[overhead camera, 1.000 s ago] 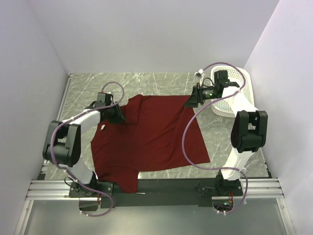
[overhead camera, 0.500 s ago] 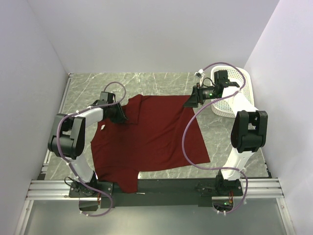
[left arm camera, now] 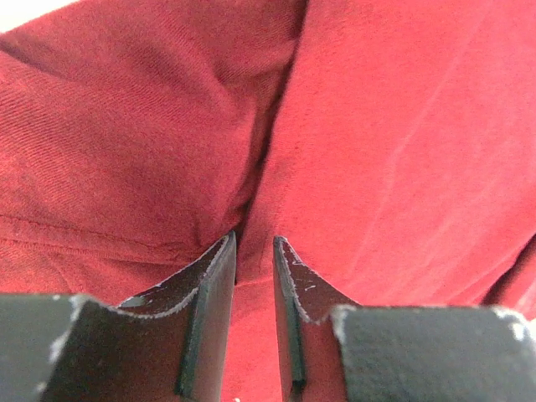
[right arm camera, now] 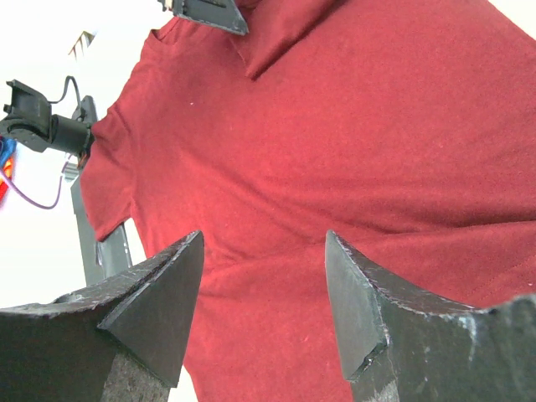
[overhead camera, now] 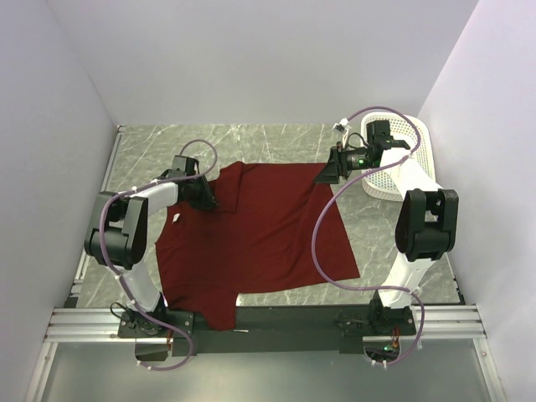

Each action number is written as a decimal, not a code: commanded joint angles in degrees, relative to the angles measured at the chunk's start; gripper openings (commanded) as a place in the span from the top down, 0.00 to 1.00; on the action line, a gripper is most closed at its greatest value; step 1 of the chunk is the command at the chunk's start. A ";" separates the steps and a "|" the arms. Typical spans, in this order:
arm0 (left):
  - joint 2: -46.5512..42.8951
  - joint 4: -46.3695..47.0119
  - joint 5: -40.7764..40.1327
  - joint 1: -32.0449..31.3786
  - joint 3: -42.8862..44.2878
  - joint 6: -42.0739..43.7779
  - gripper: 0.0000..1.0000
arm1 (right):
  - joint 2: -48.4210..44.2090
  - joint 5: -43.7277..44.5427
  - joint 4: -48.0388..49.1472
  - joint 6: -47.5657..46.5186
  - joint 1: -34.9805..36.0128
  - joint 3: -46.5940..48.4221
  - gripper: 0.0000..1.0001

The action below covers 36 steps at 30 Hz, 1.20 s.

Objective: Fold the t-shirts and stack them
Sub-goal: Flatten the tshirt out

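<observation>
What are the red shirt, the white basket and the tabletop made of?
The t-shirt: soft matte cloth, probably cotton; fine weave, a stitched hem and creases show. The basket: likely white plastic, judging by its moulded lattice wall. The tabletop: grey veined marble look, possibly only a printed surface.

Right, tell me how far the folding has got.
Done: the shirt lies mostly spread flat, its far left sleeve folded over onto the body. In hand: left gripper has narrow jaws at a crease by a sleeve, grip unclear; right gripper hangs open over the far right corner. Left: the remaining folds, then stacking.
</observation>
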 commanded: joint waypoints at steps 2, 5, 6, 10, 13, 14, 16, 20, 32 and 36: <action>0.72 -1.37 0.61 -0.55 2.01 1.61 0.70 | -1.15 -0.51 0.44 -0.16 -0.42 1.06 0.34; 0.99 -1.90 0.69 -0.46 2.28 2.05 0.72 | -1.15 -0.51 0.36 -0.16 -0.42 1.15 0.34; 0.90 -1.81 0.95 -0.46 2.28 2.05 0.75 | -1.15 -0.51 0.27 -0.16 -0.42 1.15 0.34; 0.20 -1.46 2.27 -0.46 2.45 1.87 0.99 | -1.06 -0.34 0.36 -0.16 -0.42 1.07 0.34; -1.03 -1.90 2.89 -0.55 2.98 2.05 0.99 | -0.97 0.45 -0.08 -0.69 -0.42 1.33 0.34; -1.47 -2.07 2.89 -0.46 3.15 2.22 0.99 | -0.89 0.98 -0.17 -0.86 -0.51 1.42 0.34; -3.13 -2.69 2.80 -0.55 3.50 2.75 0.99 | -1.06 3.96 0.09 -1.04 -0.42 1.50 0.34; -6.83 -3.30 1.13 -0.46 3.86 3.71 1.00 | -2.03 11.51 2.81 0.54 -2.01 0.54 0.34; -10.17 -6.73 -2.91 -0.37 6.32 9.43 1.00 | 6.12 43.94 6.69 8.54 -1.92 13.87 0.36; -10.79 -6.65 -2.83 -0.37 6.41 10.04 1.00 | 12.64 45.98 1.52 7.84 -1.13 21.79 0.41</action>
